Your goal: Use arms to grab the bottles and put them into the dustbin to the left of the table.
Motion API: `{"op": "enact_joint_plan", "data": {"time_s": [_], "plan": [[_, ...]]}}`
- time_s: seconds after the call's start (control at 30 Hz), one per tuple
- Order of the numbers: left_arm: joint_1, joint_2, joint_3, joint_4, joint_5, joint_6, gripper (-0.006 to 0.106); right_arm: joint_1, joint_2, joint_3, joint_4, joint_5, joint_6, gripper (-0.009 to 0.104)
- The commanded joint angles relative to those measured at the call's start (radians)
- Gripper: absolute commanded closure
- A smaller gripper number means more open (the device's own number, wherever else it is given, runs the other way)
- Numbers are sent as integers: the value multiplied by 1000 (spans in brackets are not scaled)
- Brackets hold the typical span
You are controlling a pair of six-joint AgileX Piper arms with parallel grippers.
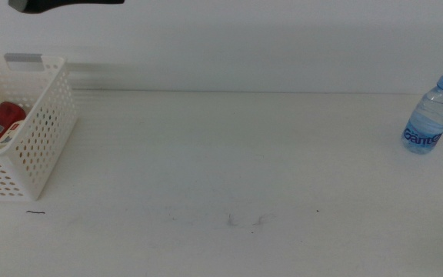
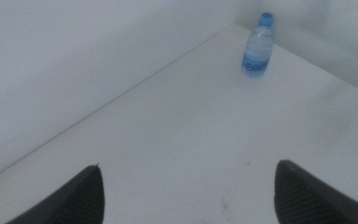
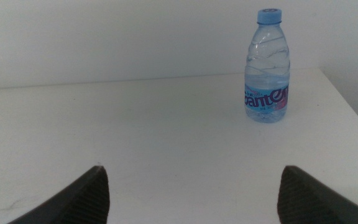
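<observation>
In each wrist view the nearest things are that arm's own two dark fingers. The left gripper [image 2: 188,193] has its fingers spread wide, one at each lower corner, and between them is only bare white surface [image 2: 185,137]; they hold nothing and touch nothing. The right gripper [image 3: 191,194] is the same: fingers wide apart, nothing between them, hanging over the surface. Only a dark bit of a gripper shows in the middle view, at the top left edge.

The water bottle [image 1: 431,115], small and clear with a blue cap and blue label, stands upright at the far right of the middle frame, near the back edge of the surface. In the left wrist view the bottle [image 2: 257,45] is small at the upper right; in the right wrist view the bottle [image 3: 266,66] is bigger, at the upper right, well apart from the fingers.

The dustbin [image 1: 43,131], a white basket with perforated sides, sits at the left edge of the middle frame. Inside it lies a red cola can [image 1: 0,125] on its side.
</observation>
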Motion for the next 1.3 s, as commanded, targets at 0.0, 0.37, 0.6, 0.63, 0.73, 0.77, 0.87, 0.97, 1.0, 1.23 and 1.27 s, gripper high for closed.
{"op": "enact_joint_plan", "data": {"time_s": [0.0, 0.37, 0.6, 0.63, 0.73, 0.77, 0.87, 0.97, 1.0, 1.23, 1.27], "plan": [[-10, -5, 10, -12, -9, -14, 7, -5, -5, 3, -9, -5, -8, 16], [-10, -5, 10, -86, -20, -14, 7, -5, -5, 3, -9, -5, -8, 16], [-10, -5, -17, -90, -29, -22, 7, -5, -5, 3, -9, -5, -8, 16], [-10, -3, -28, -90, -27, -22, 7, -5, -5, 3, -9, -5, -8, 16], [-10, 2, -50, -88, -22, -22, 7, -5, -5, 3, -9, -5, -8, 16], [-10, 6, -55, -88, -17, -22, 7, -5, -5, 3, -9, -5, -8, 16], [-10, 20, -79, -90, 1, -22, 7, -5, -5, 3, -9, -5, -8, 16], [-10, 49, -124, -90, 32, -26, 7, -5, -5, 3, -9, -5, -8, 16], [-10, 60, -140, -90, 46, -26, 7, -5, -5, 3, -9, -5, -8, 16], [-10, 95, -197, -82, 57, -33, 7, -5, -5, 3, -9, -5, -8, 16], [-10, 95, -197, -78, 57, -33, 7, -5, -5, 3, -9, -5, -8, 16]]}}
